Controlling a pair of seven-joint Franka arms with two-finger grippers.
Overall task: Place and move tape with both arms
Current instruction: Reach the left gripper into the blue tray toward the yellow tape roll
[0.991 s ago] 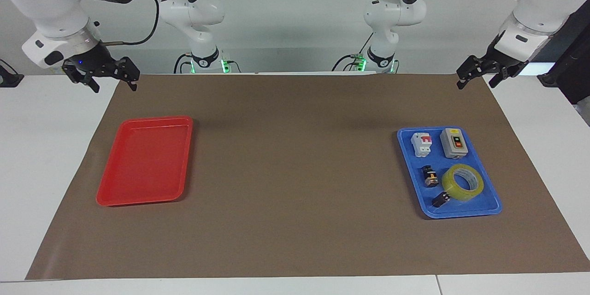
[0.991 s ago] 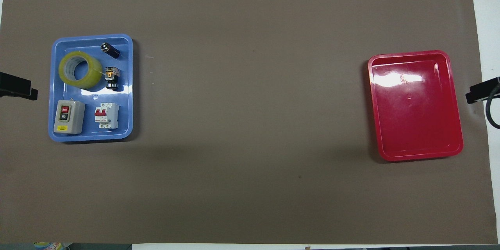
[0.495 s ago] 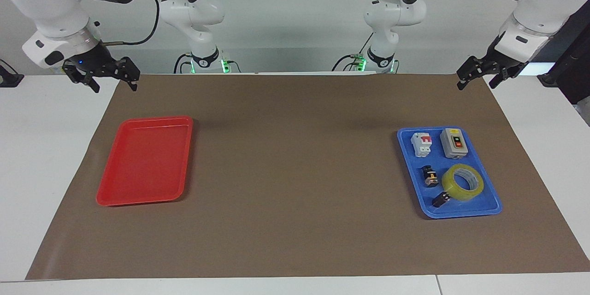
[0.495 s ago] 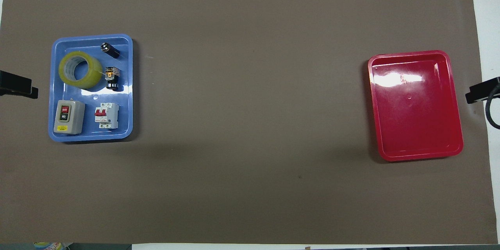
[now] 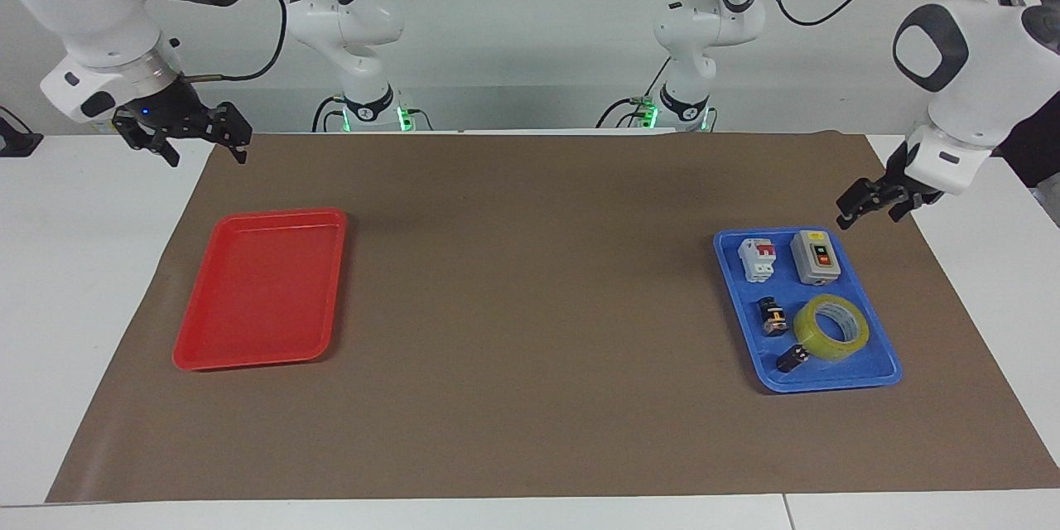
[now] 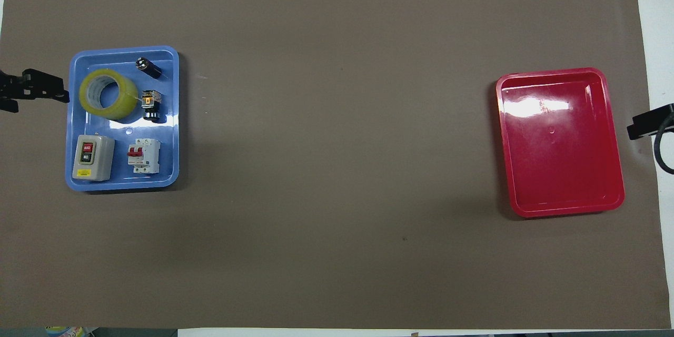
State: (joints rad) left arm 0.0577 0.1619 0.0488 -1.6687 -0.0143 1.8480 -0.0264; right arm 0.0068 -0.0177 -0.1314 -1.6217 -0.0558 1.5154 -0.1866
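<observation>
The yellow tape roll (image 5: 836, 348) lies flat in the blue tray (image 5: 828, 382) at the left arm's end of the table; it also shows in the overhead view (image 6: 88, 93). My left gripper (image 5: 868, 211) is open and empty, in the air over the brown mat just beside the tray, apart from the tape. In the overhead view the left gripper (image 6: 58, 93) reaches in next to the tray's edge by the tape. My right gripper (image 5: 203, 149) is open and empty, waiting over the mat's corner by the robots; only its edge (image 6: 640, 129) shows from overhead.
The blue tray also holds a grey switch box (image 5: 816, 257), a white and red circuit breaker (image 5: 758, 258) and two small black parts (image 5: 773, 316) beside the tape. An empty red tray (image 5: 257, 290) lies at the right arm's end.
My left arm has swung down and forward from the mat's corner to beside the blue tray. The right arm, tape and trays have not moved.
</observation>
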